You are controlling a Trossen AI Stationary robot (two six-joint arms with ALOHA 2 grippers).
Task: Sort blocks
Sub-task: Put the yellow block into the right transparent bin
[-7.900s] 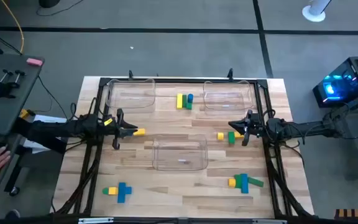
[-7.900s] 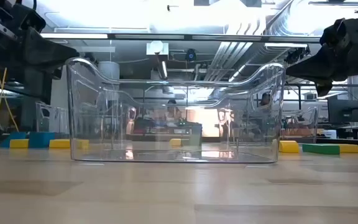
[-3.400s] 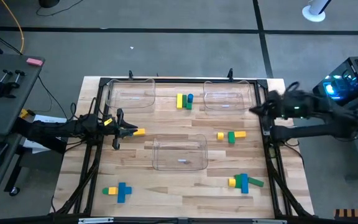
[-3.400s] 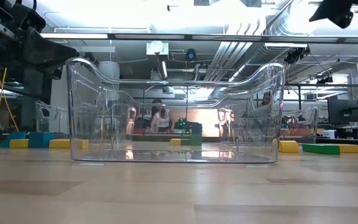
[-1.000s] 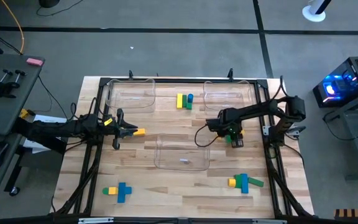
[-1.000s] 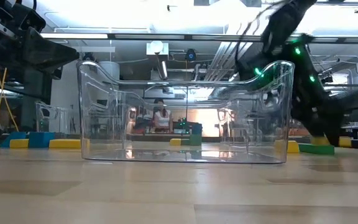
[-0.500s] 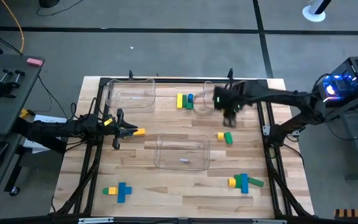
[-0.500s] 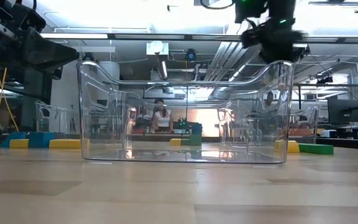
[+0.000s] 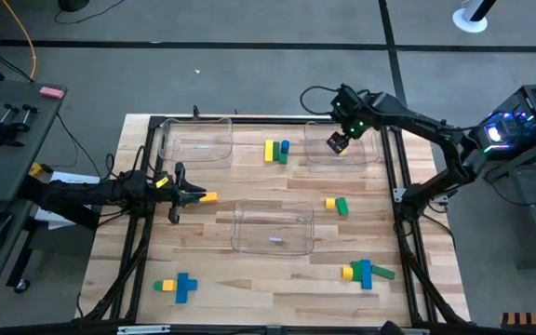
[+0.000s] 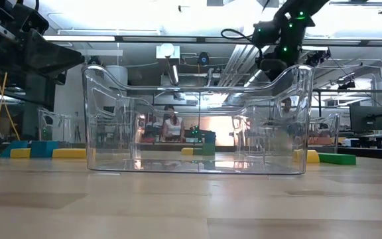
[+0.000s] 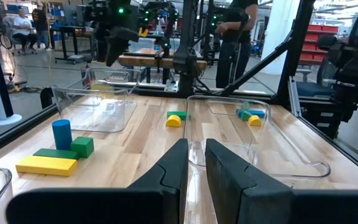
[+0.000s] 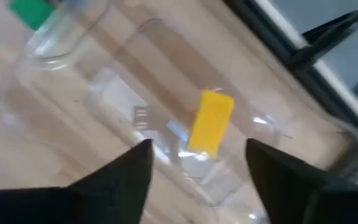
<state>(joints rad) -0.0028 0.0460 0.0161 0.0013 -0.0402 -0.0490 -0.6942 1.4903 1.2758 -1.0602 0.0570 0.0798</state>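
My right gripper [image 9: 340, 140] hangs open above the far-right clear tray [image 9: 361, 158]. A yellow bar block [image 12: 211, 121] lies on the tray's floor, between and below the fingers and free of them. My left gripper [image 9: 194, 195] waits at the table's left, shut, with nothing between its fingers [image 11: 195, 168]; a yellow block [image 9: 209, 197] lies at its tip. Other blocks lie on the table: a yellow, green and blue group [image 9: 275, 151] at the far middle, a yellow and a green one [image 9: 337, 205] at the right, and groups near the front edge [image 9: 367, 273] [image 9: 176, 286].
A clear tray [image 9: 194, 145] stands at the far left and another [image 9: 270, 229] in the middle, right in front of my left gripper. A black frame [image 9: 400, 186] borders the table. Bare wood lies along the front middle.
My right gripper has risen from the blocks at the table's right and swung toward the far edge, stopping above the far-right tray. The yellow bar that lay beside the green block is gone from there and now lies in that tray, free of the fingers.
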